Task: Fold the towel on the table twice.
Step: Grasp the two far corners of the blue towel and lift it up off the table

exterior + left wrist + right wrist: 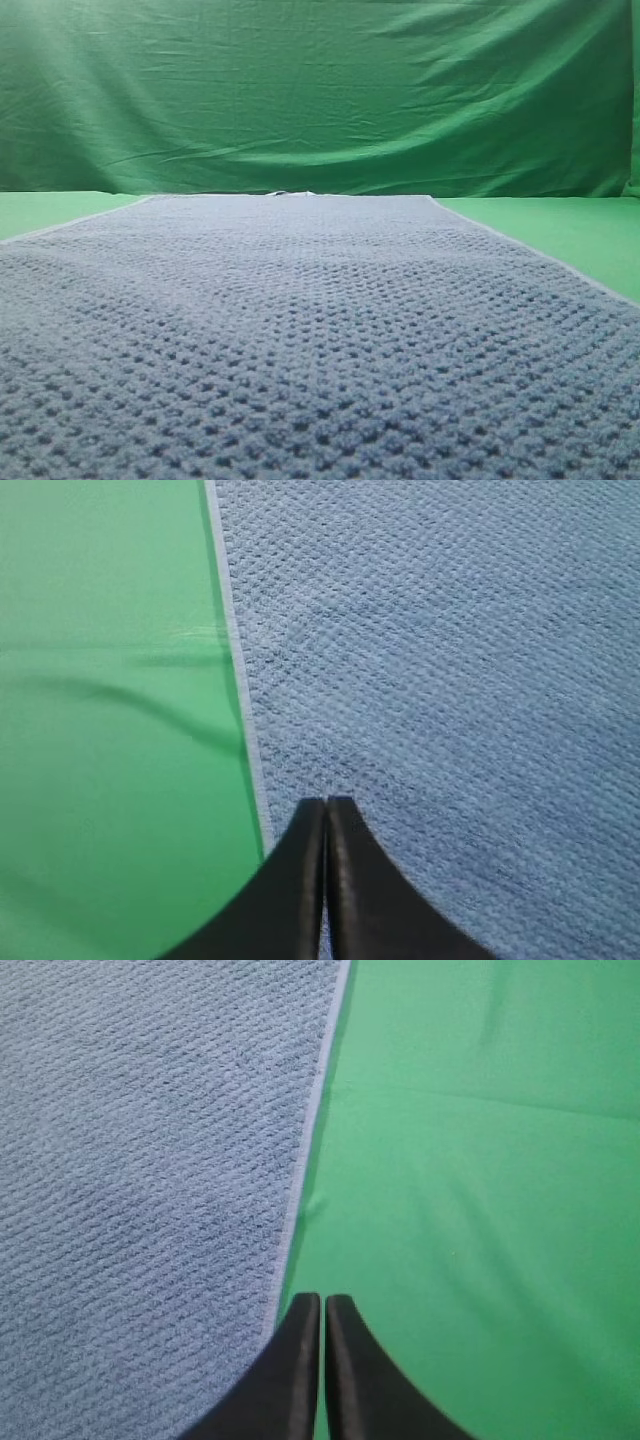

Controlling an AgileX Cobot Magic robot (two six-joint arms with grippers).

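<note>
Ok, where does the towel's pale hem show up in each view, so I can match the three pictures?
Exterior high: the hem runs down the towel on the right, fainter on the left, with the far end across the middle.
Left wrist: hem runs top to bottom left of centre, table to its left.
Right wrist: hem runs down the middle, table to its right.
Shared landmark: the hem against the table.

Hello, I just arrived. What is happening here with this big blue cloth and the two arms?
A two-arm robot is set up to fold the towel, which lies spread flat and unfolded on the green table. The left gripper is above the towel's left hem and the right gripper is above its right hem. Both have their fingers shut and hold nothing. No fold has been made so far.
</note>
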